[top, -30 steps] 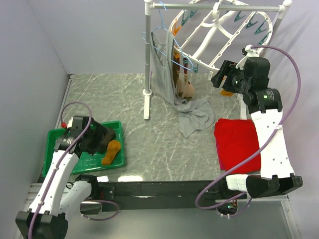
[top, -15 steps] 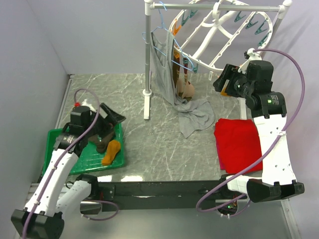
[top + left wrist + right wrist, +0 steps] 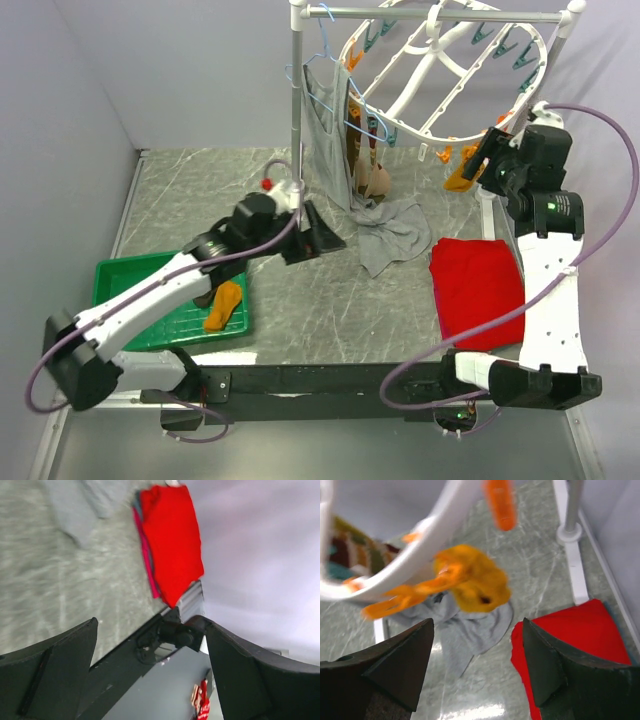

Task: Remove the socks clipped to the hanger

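Note:
The white round hanger (image 3: 440, 70) hangs from the rail at the back, with orange and teal clips on its rim. A mustard sock (image 3: 461, 179) is clipped at its lower right rim. In the right wrist view this sock (image 3: 470, 577) hangs from an orange clip below the rim (image 3: 447, 522). My right gripper (image 3: 481, 160) is open and empty beside it, jaws apart just short of the sock (image 3: 477, 667). Tan and brown socks (image 3: 372, 176) hang at the hanger's left side. My left gripper (image 3: 318, 238) is open and empty over the table's middle. An orange sock (image 3: 222, 305) lies in the green tray (image 3: 125, 275).
A grey tank top (image 3: 390, 232) hangs from a blue wire hanger (image 3: 325, 75) and trails onto the table. A red cloth (image 3: 478, 288) lies at the right, also in the left wrist view (image 3: 172, 535). The rack's white post (image 3: 294, 130) stands at the back.
My left arm has swung from the green tray out to the table's middle, gripper open. My right gripper has moved right, closer to the mustard sock.

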